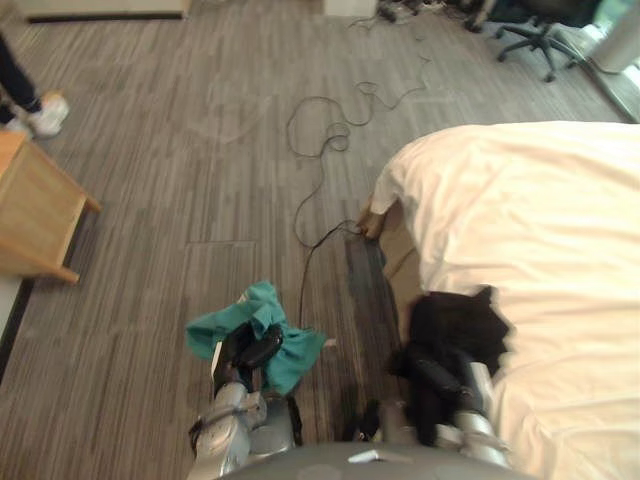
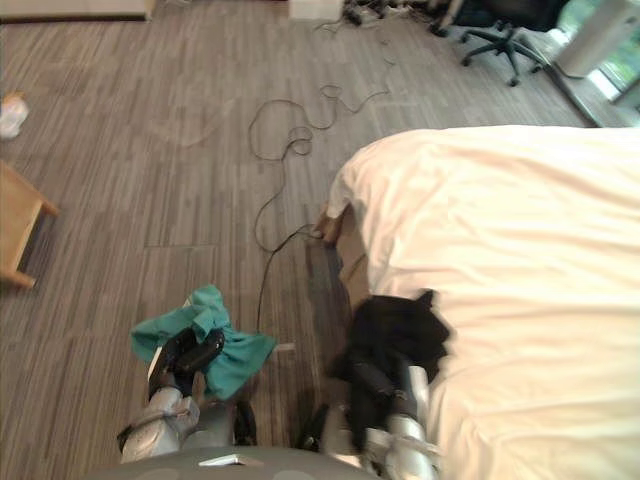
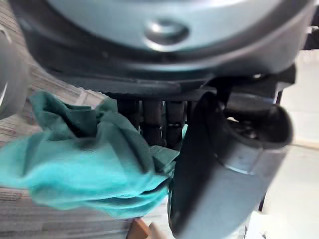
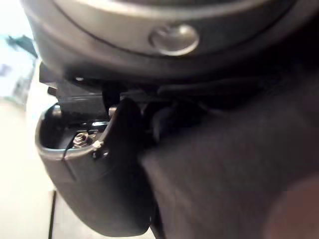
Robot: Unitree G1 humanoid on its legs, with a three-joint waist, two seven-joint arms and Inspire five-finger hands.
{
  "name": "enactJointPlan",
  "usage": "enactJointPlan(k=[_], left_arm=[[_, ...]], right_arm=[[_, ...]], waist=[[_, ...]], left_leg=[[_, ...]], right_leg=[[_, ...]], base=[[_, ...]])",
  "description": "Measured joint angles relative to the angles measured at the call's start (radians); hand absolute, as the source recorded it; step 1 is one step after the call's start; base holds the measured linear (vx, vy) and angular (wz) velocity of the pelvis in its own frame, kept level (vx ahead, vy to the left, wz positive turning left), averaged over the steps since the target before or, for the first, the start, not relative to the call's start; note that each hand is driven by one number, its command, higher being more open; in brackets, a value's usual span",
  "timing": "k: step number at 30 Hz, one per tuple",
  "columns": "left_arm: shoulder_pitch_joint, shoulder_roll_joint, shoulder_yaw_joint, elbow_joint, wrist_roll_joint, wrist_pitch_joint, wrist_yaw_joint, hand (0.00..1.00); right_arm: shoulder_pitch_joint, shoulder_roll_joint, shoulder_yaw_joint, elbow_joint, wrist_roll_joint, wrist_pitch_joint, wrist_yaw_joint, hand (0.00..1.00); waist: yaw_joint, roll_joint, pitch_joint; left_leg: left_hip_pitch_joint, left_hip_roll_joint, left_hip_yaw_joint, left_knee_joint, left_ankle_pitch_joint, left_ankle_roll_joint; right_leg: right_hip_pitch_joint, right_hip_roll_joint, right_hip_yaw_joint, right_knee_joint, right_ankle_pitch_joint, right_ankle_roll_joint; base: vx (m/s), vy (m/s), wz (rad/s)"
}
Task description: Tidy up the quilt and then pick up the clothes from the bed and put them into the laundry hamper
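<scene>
Nearest, the left hand (image 1: pixel 248 352) is curled round a teal garment (image 1: pixel 292 362), fingers and thumb closed on a bunch of it. The cloth hangs free over the striped floor (image 1: pixel 200 150), spilling out on both sides of the hand. Beside it, the right hand (image 2: pixel 374 381) is sunk into a black garment (image 1: pixel 456 320). In the right wrist view its thumb presses against the dark fabric, so it appears to grip it. This garment lies just ahead of that hand, draped over the bed's edge and touching the white quilt (image 1: pixel 540 220), which spreads wrinkled beyond it.

Further from the left hand stands a wooden side table (image 1: pixel 40 210), then a person's shoe (image 1: pixel 48 112); far ahead, an office chair (image 1: pixel 535 35).

The quilt looks tidied and the clothes-gathering step is in hand. The next move calls for lifting the black garment clear, then carrying both to the hamper.
</scene>
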Motion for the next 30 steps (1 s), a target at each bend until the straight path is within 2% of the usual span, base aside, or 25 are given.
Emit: enactJointPlan(k=[1, 2, 3, 4, 8, 9, 10, 11, 12, 13, 14, 17, 20, 23, 24, 26, 27, 28, 29, 30], left_arm=[[0.001, 0.000, -0.027, -0.019, 0.000, -0.001, -0.006, 0.00], [0.014, -0.023, -0.036, -0.026, 0.001, -0.001, -0.011, 0.00], [0.028, -0.030, -0.037, -0.033, 0.002, -0.001, -0.010, 0.00], [0.051, -0.028, -0.032, -0.046, 0.002, -0.001, -0.009, 0.00], [0.076, -0.017, -0.033, -0.054, 0.005, 0.005, -0.010, 0.00], [0.076, -0.016, -0.037, -0.054, 0.005, 0.006, -0.011, 0.00], [0.062, -0.009, -0.040, -0.051, 0.005, 0.007, -0.016, 0.00], [0.064, -0.008, -0.055, -0.046, 0.006, 0.007, -0.021, 0.00], [0.057, -0.006, -0.061, -0.031, 0.007, 0.005, -0.027, 0.00], [0.050, 0.000, -0.066, -0.003, 0.009, 0.006, -0.028, 0.00], [-0.002, 0.080, -0.135, 0.162, 0.049, 0.007, -0.038, 0.00], [-0.002, 0.080, -0.135, 0.162, 0.049, 0.007, -0.038, 0.00], [0.001, 0.081, -0.132, 0.162, 0.048, 0.008, -0.034, 0.00], [-0.007, 0.079, -0.141, 0.162, 0.047, 0.011, -0.029, 0.00], [-0.014, 0.074, -0.149, 0.162, 0.044, 0.011, -0.028, 0.00], [-0.024, 0.073, -0.164, 0.162, 0.035, 0.011, -0.013, 0.00], [-0.025, 0.073, -0.167, 0.163, 0.031, 0.012, -0.007, 0.00], [-0.052, 0.071, -0.174, 0.166, 0.026, 0.013, 0.004, 0.00], [-0.084, 0.069, -0.177, 0.168, 0.021, 0.014, 0.011, 0.00], [-0.097, 0.056, -0.190, 0.178, -0.007, 0.014, 0.022, 0.00]], right_arm=[[-0.006, 0.008, 0.010, -0.022, 0.001, 0.000, 0.005, 0.00], [-0.043, 0.001, 0.018, -0.017, 0.002, 0.005, 0.016, 0.00], [-0.052, 0.004, 0.028, -0.018, 0.004, 0.006, 0.018, 0.00], [-0.056, 0.014, 0.044, -0.022, 0.007, 0.006, 0.018, 0.00], [-0.052, 0.052, 0.083, -0.022, 0.000, 0.013, 0.029, 0.00], [-0.052, 0.052, 0.083, -0.023, 0.000, 0.014, 0.030, 0.00], [-0.069, 0.058, 0.082, -0.014, -0.002, 0.015, 0.028, 0.00], [-0.073, 0.056, 0.066, 0.011, -0.006, 0.019, 0.025, 0.00], [-0.090, 0.064, 0.058, 0.039, -0.018, 0.023, 0.022, 0.00], [-0.106, 0.057, 0.056, 0.068, -0.045, 0.030, 0.019, 0.00], [-0.143, 0.017, 0.085, 0.238, -0.112, 0.037, 0.036, 0.00], [-0.142, 0.017, 0.084, 0.238, -0.112, 0.037, 0.036, 0.00], [-0.133, 0.014, 0.087, 0.235, -0.112, 0.037, 0.036, 0.00], [-0.089, 0.011, 0.093, 0.196, -0.113, 0.037, 0.031, 0.00], [-0.062, 0.005, 0.097, 0.164, -0.113, 0.038, 0.023, 0.00], [-0.043, -0.002, 0.106, 0.114, -0.117, 0.042, 0.008, 0.00], [-0.048, -0.004, 0.107, 0.106, -0.118, 0.043, 0.001, 0.00], [-0.073, -0.006, 0.104, 0.105, -0.118, 0.051, -0.017, 0.00], [-0.104, -0.006, 0.104, 0.106, -0.119, 0.068, -0.042, 0.00], [-0.119, -0.023, 0.099, 0.106, -0.122, 0.081, -0.071, 0.00]], waist=[[0.005, -0.007, 0.004], [0.038, 0.034, 0.012], [0.048, 0.040, 0.009], [0.063, 0.035, 0.012], [0.082, -0.005, -0.010], [0.086, -0.007, -0.011], [0.086, -0.025, -0.009], [0.090, -0.039, -0.032], [0.087, -0.060, -0.031], [0.085, -0.060, -0.049], [0.035, -0.049, -0.137], [0.033, -0.049, -0.137], [0.034, -0.047, -0.135], [0.024, -0.029, -0.123], [0.025, -0.009, -0.105], [0.020, 0.018, -0.075], [0.018, 0.018, -0.067], [0.011, 0.022, -0.042], [0.009, 0.017, -0.005], [0.026, 0.026, 0.011]], left_leg=[[-0.010, -0.034, -0.017, 0.001, 0.009, 0.006], [-0.030, -0.026, -0.053, 0.039, 0.001, -0.003], [-0.026, -0.025, -0.053, 0.037, 0.003, -0.002], [-0.009, -0.028, -0.050, 0.025, 0.005, -0.003], [0.049, -0.041, -0.041, 0.011, 0.006, -0.003], [0.026, -0.037, -0.039, 0.072, 0.010, -0.010], [-0.073, -0.041, -0.032, 0.208, -0.011, -0.014], [-0.034, -0.046, -0.028, -0.081, 0.104, 0.035], [-0.004, -0.065, -0.017, -0.099, 0.109, 0.047], [0.015, -0.065, -0.021, -0.129, 0.115, 0.052], [0.166, -0.104, -0.103, -0.395, 0.221, 0.020], [0.167, -0.103, -0.101, -0.395, 0.221, 0.020], [0.174, -0.089, -0.058, -0.385, 0.207, 0.004], [0.166, -0.070, -0.035, -0.339, 0.157, -0.027], [0.160, -0.055, -0.031, -0.296, 0.126, -0.035], [0.158, -0.022, -0.012, -0.204, 0.080, -0.087], [0.133, -0.010, 0.006, -0.142, 0.077, -0.093], [0.054, 0.025, 0.051, 0.037, 0.089, -0.117], [-0.021, 0.063, 0.101, 0.200, 0.114, -0.178], [-0.056, 0.085, 0.132, 0.214, 0.089, -0.168]], right_leg=[[0.014, -0.017, 0.001, -0.085, 0.048, 0.035], [0.054, -0.004, -0.057, -0.126, 0.072, 0.061], [0.068, -0.001, -0.066, -0.138, 0.072, 0.061], [0.099, 0.002, -0.079, -0.161, 0.072, 0.061], [0.178, 0.006, -0.081, -0.210, 0.092, 0.063], [0.194, 0.009, -0.079, -0.225, 0.101, 0.062], [0.220, -0.003, -0.072, -0.229, 0.107, 0.059], [0.214, -0.015, -0.075, -0.203, 0.100, 0.071], [0.208, -0.039, -0.060, -0.183, 0.083, 0.079], [0.191, -0.030, -0.026, -0.187, 0.077, 0.082], [0.147, 0.053, 0.078, -0.568, 0.351, 0.098], [0.147, 0.054, 0.080, -0.568, 0.351, 0.098], [0.143, 0.064, 0.119, -0.570, 0.351, 0.098], [0.144, 0.074, 0.141, -0.559, 0.341, 0.092], [0.149, 0.088, 0.149, -0.531, 0.313, 0.091], [0.151, 0.106, 0.179, -0.467, 0.253, 0.060], [0.152, 0.106, 0.186, -0.456, 0.239, 0.057], [0.162, 0.109, 0.189, -0.454, 0.221, 0.046], [0.192, 0.105, 0.190, -0.465, 0.218, 0.046], [0.215, 0.104, 0.185, -0.482, 0.215, 0.050]], base=[[0.15, -0.055, 1.53], [0.15, -0.031, 1.18], [0.24, -0.031, 0.81], [0.27, -0.019, 0.50], [0.26, -0.024, 0.33], [0.23, 0.013, 0.32], [0.24, 0.067, 0.25], [0.25, 0.070, 0.20], [0.26, 0.068, -0.02], [0.15, 0.022, 0.00], [0.09, 0.016, -0.02], [0.00, 0.000, -0.03], [-0.01, -0.003, -0.33], [-0.01, -0.026, -0.30], [0.00, -0.062, -0.21], [0.03, -0.092, -0.23], [0.04, -0.085, 0.00], [0.01, -0.098, 0.26], [0.02, -0.110, 0.24], [0.08, -0.096, 0.21]])
